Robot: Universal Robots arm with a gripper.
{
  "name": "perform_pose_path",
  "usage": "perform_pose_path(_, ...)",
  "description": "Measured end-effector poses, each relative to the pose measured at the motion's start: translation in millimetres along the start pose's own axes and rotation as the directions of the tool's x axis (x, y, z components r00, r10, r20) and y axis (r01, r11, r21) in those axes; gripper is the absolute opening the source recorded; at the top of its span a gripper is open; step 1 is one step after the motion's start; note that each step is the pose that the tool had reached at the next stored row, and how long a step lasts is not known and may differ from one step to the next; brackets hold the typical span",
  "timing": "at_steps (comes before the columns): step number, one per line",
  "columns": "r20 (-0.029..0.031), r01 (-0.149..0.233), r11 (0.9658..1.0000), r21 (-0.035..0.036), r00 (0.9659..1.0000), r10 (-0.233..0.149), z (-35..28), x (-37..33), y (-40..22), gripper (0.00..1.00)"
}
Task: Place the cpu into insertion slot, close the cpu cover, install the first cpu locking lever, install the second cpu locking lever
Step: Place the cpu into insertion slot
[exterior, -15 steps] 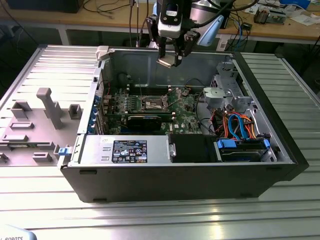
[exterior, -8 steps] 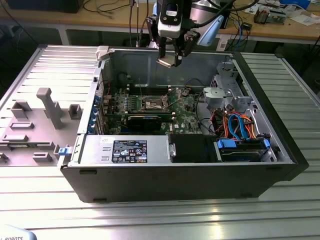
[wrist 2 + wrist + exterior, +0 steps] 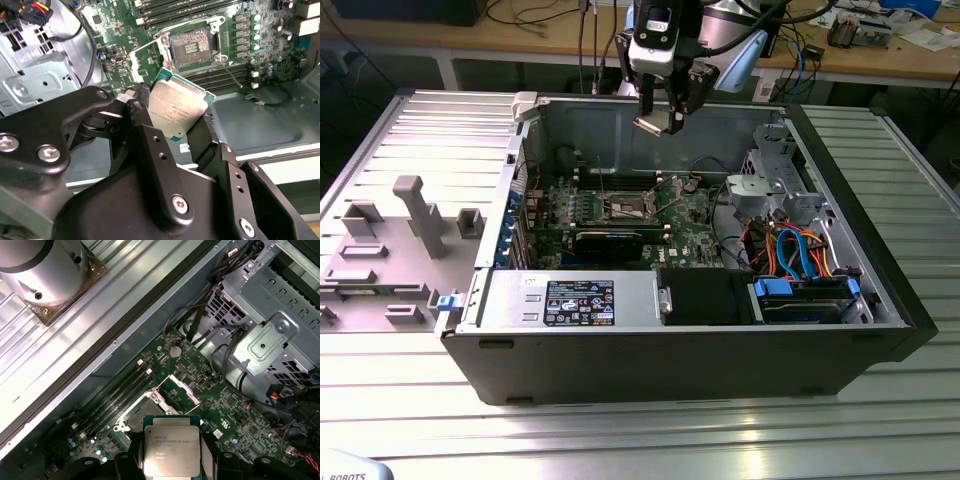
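1. While it hovers above the open computer case (image 3: 620, 360) on the ribbed worktop (image 3: 720, 430), the end effector (image 3: 660, 115) is clamped on the cpu (image 3: 177, 111), pinching opposite edges, likely to spare the contact face
2. The chip hangs aloft, metal top towards both wrist views, well apart from the insertion slot (image 3: 191, 46) in the green motherboard (image 3: 692, 215) below
3. The cpu cover (image 3: 176, 390) stands swung open beside the socket, leaving the recess bare and reachable; by this showing, the chip is not yet seated
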State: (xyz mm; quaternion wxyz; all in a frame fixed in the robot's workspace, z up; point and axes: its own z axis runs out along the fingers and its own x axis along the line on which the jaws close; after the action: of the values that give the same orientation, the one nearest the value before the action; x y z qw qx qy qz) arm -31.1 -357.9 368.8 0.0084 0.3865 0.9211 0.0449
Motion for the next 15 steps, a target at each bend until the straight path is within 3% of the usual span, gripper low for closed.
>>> perform_pose_path(10,0.0070,-0.078,0.9969,-0.0016,0.9969,0.078,1.5,0.2,-0.5,0.54)
perform_pose_path(15,0.0074,-0.084,0.9965,-0.0019,0.9965,0.084,1.6,0.2,-0.5,0.54)
